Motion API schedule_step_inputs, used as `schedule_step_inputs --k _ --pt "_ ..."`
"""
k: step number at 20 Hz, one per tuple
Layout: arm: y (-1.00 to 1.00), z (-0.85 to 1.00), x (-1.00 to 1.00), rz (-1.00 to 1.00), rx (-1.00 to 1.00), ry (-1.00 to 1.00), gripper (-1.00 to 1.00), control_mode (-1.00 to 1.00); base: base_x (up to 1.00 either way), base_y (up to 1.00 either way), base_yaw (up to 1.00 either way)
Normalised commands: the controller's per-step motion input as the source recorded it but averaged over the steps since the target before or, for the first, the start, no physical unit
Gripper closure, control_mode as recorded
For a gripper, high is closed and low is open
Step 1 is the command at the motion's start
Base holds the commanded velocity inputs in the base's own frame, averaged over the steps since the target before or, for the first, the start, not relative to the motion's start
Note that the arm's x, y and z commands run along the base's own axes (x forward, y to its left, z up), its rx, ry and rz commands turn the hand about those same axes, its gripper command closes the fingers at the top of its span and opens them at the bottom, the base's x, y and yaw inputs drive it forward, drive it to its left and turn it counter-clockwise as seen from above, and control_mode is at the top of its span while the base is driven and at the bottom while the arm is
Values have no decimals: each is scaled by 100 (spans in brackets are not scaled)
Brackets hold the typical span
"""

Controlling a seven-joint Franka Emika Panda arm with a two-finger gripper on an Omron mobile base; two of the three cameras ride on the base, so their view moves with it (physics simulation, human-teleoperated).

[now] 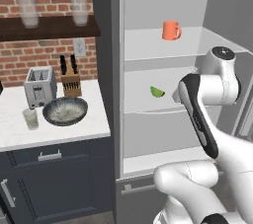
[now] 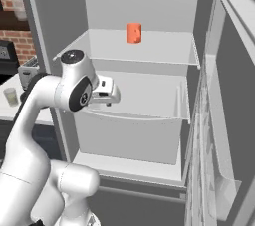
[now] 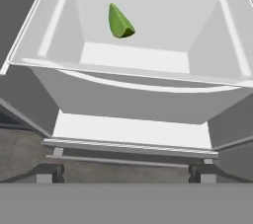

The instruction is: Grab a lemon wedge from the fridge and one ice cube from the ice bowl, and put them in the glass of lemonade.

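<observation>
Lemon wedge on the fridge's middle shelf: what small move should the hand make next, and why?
Probably advance the hand forward and down into the fridge toward the lemon wedge. The door is already open, the wedge lies alone on the middle shelf well ahead of the fingertips, and the hand is open and empty, so closing now would catch nothing.

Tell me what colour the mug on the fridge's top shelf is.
Orange. The mug shows best in the left base view, standing on the upper shelf of the open fridge.
</observation>
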Motion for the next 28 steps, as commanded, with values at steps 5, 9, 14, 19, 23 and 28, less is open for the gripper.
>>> schedule_step_inputs --k 5,9,14,19,23,28 --pt "0 -42 61 -2 -1 0 -100 -100 0 0 0" --pt "0 -76 54 0 0 0 -100 -100 0 0 0" --pt "0 -84 32 0 1 0 -100 -100 0 0 0" --pt "-1 -22 3 0 0 -3 -100 -100 0 0 0" --pt "0 22 18 2 0 -4 -100 -100 0 0 0" --pt "0 30 58 4 0 -3 -100 -100 0 0 0"
